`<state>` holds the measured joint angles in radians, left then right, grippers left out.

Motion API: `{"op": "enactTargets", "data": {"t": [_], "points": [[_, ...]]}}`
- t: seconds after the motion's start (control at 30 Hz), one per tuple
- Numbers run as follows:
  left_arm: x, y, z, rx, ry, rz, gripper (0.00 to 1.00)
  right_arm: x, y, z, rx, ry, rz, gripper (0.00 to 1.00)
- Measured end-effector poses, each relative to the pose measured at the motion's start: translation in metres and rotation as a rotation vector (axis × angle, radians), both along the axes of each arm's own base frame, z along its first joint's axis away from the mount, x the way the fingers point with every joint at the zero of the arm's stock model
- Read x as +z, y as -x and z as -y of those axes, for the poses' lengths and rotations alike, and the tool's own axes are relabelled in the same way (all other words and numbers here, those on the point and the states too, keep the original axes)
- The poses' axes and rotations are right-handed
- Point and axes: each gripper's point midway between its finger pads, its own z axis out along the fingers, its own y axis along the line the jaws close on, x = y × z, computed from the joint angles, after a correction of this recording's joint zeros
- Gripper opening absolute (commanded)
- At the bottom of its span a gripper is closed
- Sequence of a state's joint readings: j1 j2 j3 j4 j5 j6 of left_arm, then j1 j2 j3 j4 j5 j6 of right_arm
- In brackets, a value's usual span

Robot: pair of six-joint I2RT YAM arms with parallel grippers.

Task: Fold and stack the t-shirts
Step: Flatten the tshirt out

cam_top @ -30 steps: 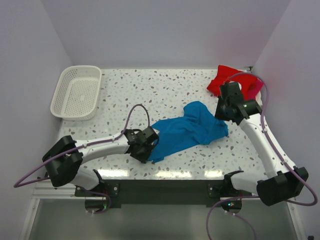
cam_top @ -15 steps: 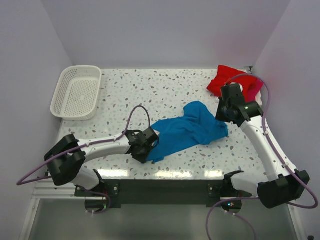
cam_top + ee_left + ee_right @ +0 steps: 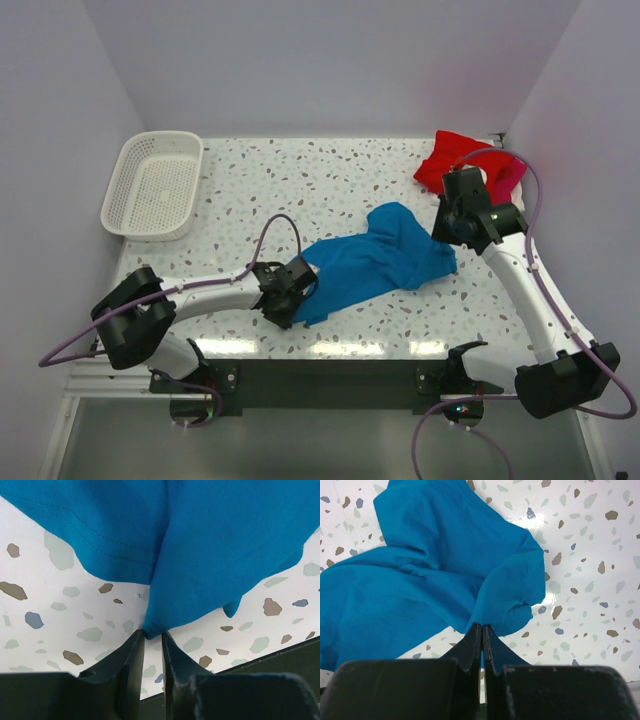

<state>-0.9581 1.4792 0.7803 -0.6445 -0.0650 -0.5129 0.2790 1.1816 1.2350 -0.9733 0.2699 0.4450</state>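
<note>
Pinches a near corner of the bright blue t-shirt point(image 3: 375, 262) between the left fingers point(image 3: 131, 670), clamps its right edge in the right fingers point(image 3: 470, 650). Stretches it rumpled across the speckled worktop point(image 3: 300, 180), near the heaped red t-shirt point(image 3: 445, 160).

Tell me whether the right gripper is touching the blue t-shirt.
Touching. The right wrist view shows the right gripper closed on a bunched fold of the blue t-shirt, with the cloth pinched between its fingertips.

The blue t-shirt point(image 3: 375, 262) is soft, matt cloth with stitched hems. The table point(image 3: 300, 180) is smooth, glossy speckled terrazzo, possibly laminate. The basket point(image 3: 153, 190) is white plastic mesh.
</note>
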Motion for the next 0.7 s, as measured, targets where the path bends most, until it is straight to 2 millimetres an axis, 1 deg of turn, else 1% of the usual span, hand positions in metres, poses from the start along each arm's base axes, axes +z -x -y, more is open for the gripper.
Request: {"op": "enactTargets", "data": {"t": [0.1, 0.13, 0.17, 0.33, 0.37, 0.43, 0.5, 0.53, 0.6, 0.63, 0.67, 0.7], "points": [[0.000, 0.000, 0.000, 0.000, 0.001, 0.002, 0.15, 0.000, 0.000, 0.000, 0.000, 0.000, 0.000, 0.00], [0.000, -0.001, 0.001, 0.000, 0.002, 0.003, 0.02, 0.000, 0.000, 0.000, 0.000, 0.000, 0.000, 0.00], [0.000, -0.001, 0.001, 0.002, 0.004, 0.005, 0.00, 0.000, 0.000, 0.000, 0.000, 0.001, 0.000, 0.00], [0.002, -0.009, 0.000, 0.002, -0.008, 0.043, 0.00, 0.000, 0.001, 0.002, -0.003, 0.005, -0.007, 0.00], [0.005, -0.013, -0.001, 0.007, -0.020, 0.059, 0.00, 0.000, 0.002, 0.003, -0.004, 0.009, -0.009, 0.00], [0.016, -0.027, -0.002, 0.028, -0.042, 0.107, 0.00, 0.006, 0.002, 0.005, -0.004, 0.018, -0.005, 0.00], [0.039, -0.053, -0.003, 0.074, -0.048, 0.179, 0.00, 0.019, 0.001, 0.009, -0.009, 0.029, 0.014, 0.00], [0.054, -0.070, -0.003, 0.106, -0.037, 0.223, 0.00, 0.027, 0.000, 0.010, -0.011, 0.032, 0.030, 0.00], [0.088, -0.108, -0.012, 0.182, -0.026, 0.321, 0.00, 0.052, -0.005, 0.014, -0.016, 0.036, 0.080, 0.00], [0.113, -0.131, -0.020, 0.231, -0.019, 0.391, 0.00, 0.065, -0.009, 0.016, -0.021, 0.039, 0.112, 0.00], [0.132, -0.148, -0.027, 0.270, -0.013, 0.444, 0.00, 0.077, -0.012, 0.018, -0.026, 0.043, 0.138, 0.00], [0.155, -0.165, -0.037, 0.312, -0.009, 0.501, 0.00, 0.091, -0.014, 0.020, -0.027, 0.046, 0.163, 0.00]]}}
